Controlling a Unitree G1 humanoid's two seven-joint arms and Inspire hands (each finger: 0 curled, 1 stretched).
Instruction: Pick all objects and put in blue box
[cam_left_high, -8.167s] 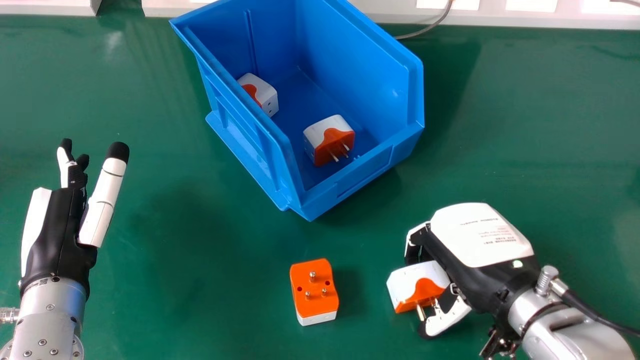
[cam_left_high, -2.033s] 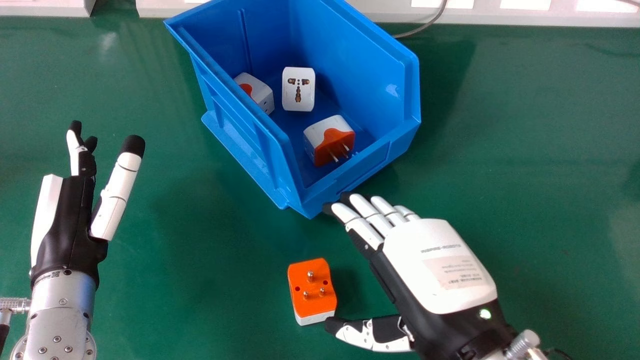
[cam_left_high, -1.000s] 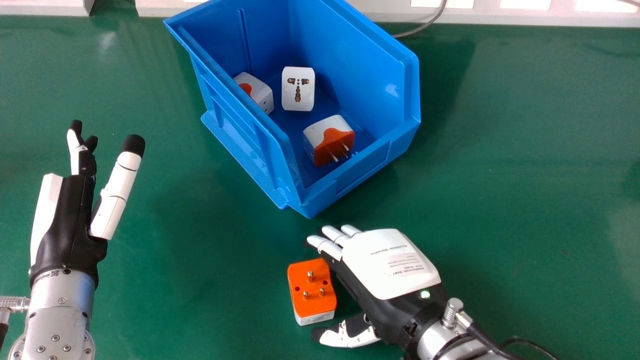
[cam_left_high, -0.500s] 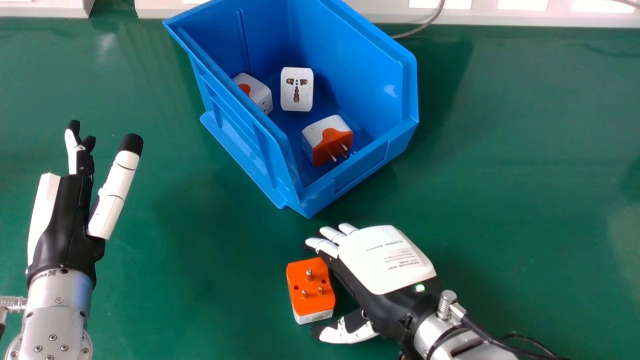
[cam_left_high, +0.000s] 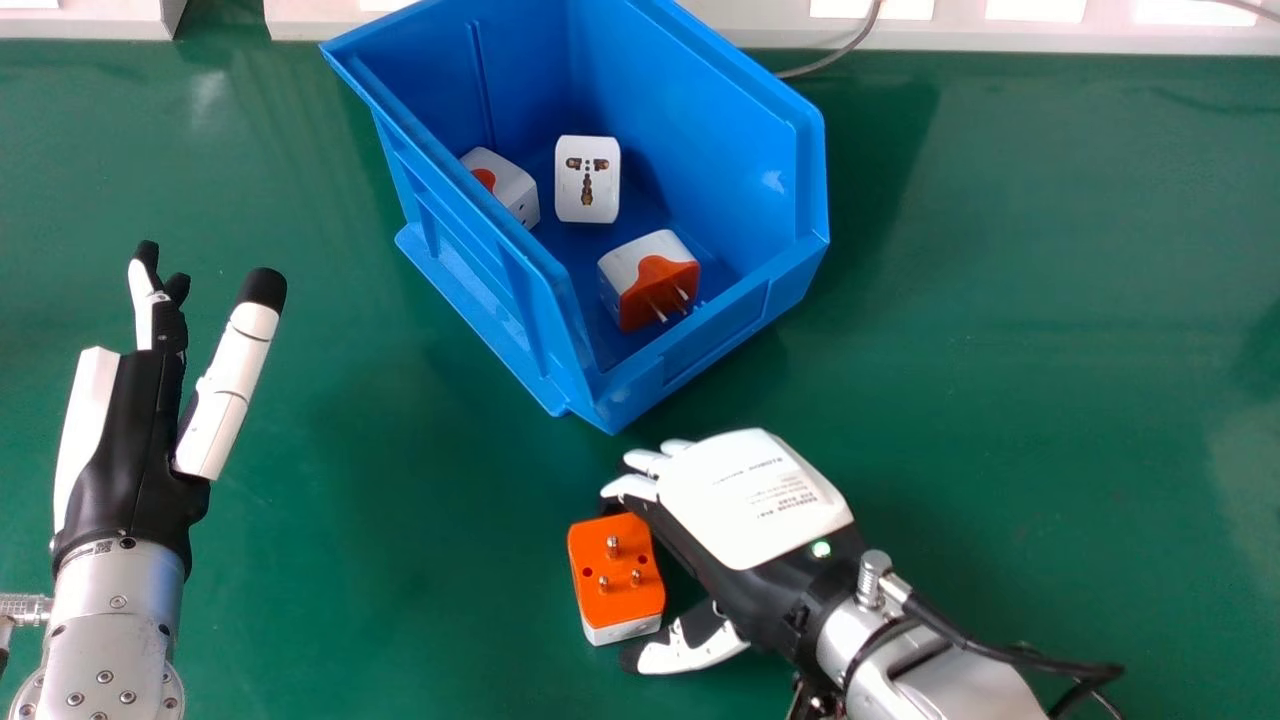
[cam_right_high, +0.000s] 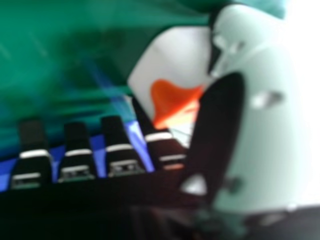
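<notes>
Bright, soft shadows.
I see a glint inside the blue box (cam_left_high: 700, 130) and white glare in the right hand view.

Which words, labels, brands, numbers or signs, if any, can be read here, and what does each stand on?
Right robot hand: lines of print on its white back, too small to read.
Left robot hand: a tiny marking at its wrist, too small to read.
Plug adapter beside the right robot hand, blue box: no lettering that I can make out.
So nothing can be quoted.
</notes>
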